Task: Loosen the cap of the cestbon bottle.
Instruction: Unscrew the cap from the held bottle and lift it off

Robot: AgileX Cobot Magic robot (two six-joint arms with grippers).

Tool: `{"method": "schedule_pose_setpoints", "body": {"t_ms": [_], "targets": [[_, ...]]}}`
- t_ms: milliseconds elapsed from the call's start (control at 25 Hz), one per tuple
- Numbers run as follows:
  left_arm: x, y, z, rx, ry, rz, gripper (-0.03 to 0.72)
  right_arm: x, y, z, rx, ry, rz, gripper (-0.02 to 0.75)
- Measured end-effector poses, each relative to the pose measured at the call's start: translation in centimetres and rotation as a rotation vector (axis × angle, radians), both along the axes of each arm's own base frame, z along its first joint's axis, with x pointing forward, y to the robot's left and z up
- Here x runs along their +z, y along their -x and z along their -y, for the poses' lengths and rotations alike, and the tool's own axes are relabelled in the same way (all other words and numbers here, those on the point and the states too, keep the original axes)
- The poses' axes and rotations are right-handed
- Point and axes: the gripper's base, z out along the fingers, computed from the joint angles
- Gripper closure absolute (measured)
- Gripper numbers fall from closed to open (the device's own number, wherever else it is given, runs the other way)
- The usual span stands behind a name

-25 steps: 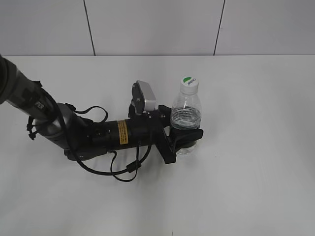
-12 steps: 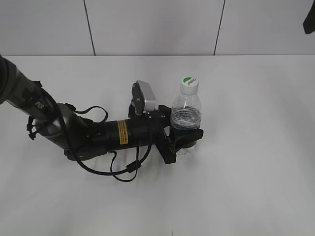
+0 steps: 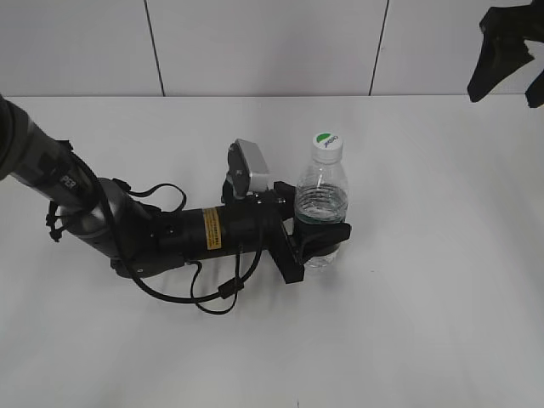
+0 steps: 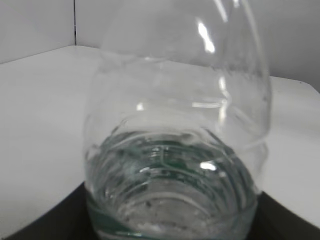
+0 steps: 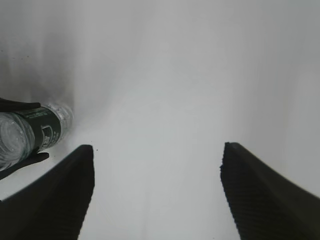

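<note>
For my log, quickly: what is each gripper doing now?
Left gripper: closed on the cestbon bottle.
Right gripper: open, holding nothing.

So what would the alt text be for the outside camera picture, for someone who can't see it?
A black robot arm lies low across a white table, its left gripper clamped around the lower part of an upright cestbon bottle whose white cap is on. The right gripper hangs open at the top right corner, far from the bottle.
</note>
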Motion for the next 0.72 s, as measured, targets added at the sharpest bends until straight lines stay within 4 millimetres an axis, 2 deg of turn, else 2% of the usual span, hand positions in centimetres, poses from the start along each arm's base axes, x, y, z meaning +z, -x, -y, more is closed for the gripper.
{"method": "schedule_pose_setpoints", "body": {"t_ms": [120, 320, 440, 720], "targets": [[0.0, 0.0, 0.0, 0.0, 0.001, 0.0, 0.283, -0.9, -0.4, -0.2, -0.002, -0.019, -0.026, 0.14], [0.0, 0.0, 0.0, 0.0, 0.001, 0.0, 0.283, -1.2, -0.5, -1.2, 0.023, -0.02, -0.035, 0.14], [0.0, 0.0, 0.0, -0.001, 0.001, 0.0, 0.283, -1.4, -0.1, -3.3, 0.09, 0.009, -0.036, 0.141], [0.0, 0.0, 0.0, -0.001, 0.001, 0.0, 0.283, -1.4, 2.1, -10.4, 0.288, 0.032, -0.031, 0.141]]}}
